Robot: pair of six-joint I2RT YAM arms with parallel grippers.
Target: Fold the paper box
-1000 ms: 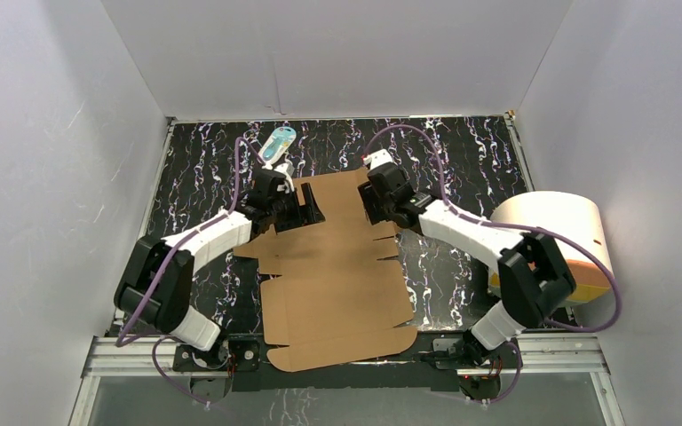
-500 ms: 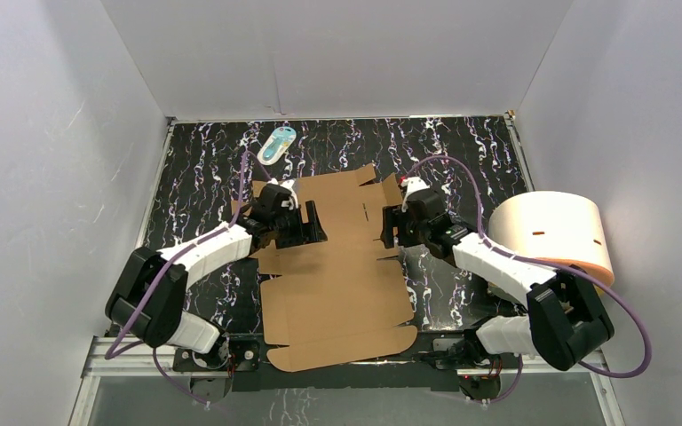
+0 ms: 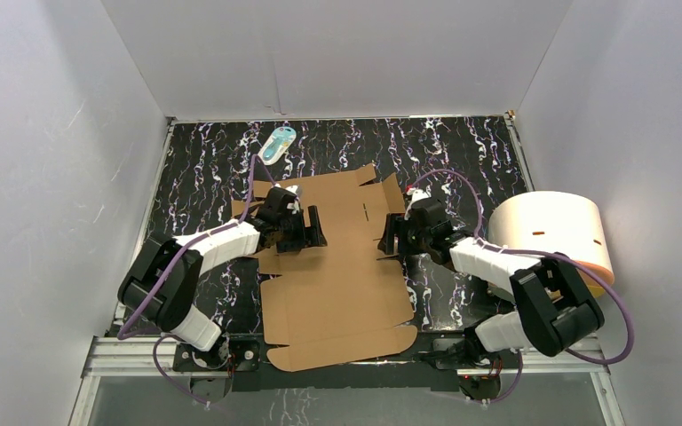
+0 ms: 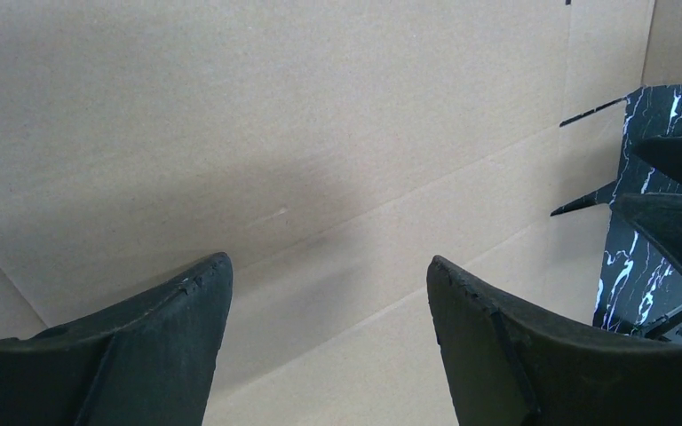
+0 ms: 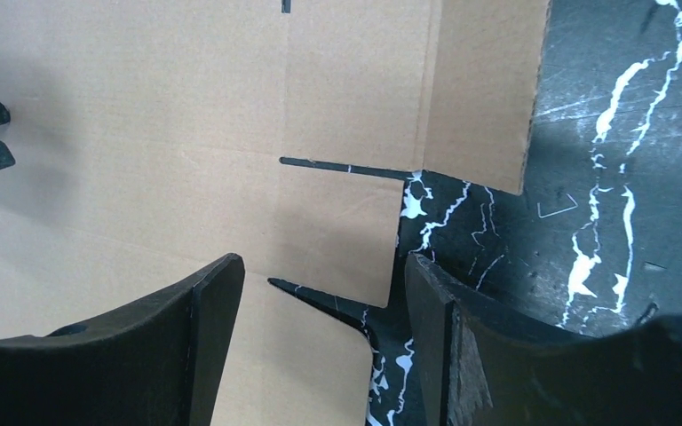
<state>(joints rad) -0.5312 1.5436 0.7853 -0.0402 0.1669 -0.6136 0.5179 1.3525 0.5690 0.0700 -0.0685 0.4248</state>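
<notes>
The paper box (image 3: 337,293) is a brown die-cut cardboard sheet lying flat on the black marbled table, its flaps spread out. My left gripper (image 3: 316,229) hovers open over the sheet's left part. In the left wrist view only bare cardboard (image 4: 275,133) shows between its fingers (image 4: 329,275). My right gripper (image 3: 384,240) stands open at the sheet's right edge. In the right wrist view it (image 5: 324,266) straddles the slit side flaps (image 5: 337,231), one finger over cardboard, the other over the table. Nothing is pinched in either.
A big cream cylinder with an orange base (image 3: 546,232) lies at the right, close to the right arm. A small white-and-blue oval item (image 3: 277,145) sits near the back wall. White walls enclose the table on three sides.
Both grippers pulled back from the sheet's far end toward the near side. The right one also turned at the right edge. The far flaps now lie uncovered.
</notes>
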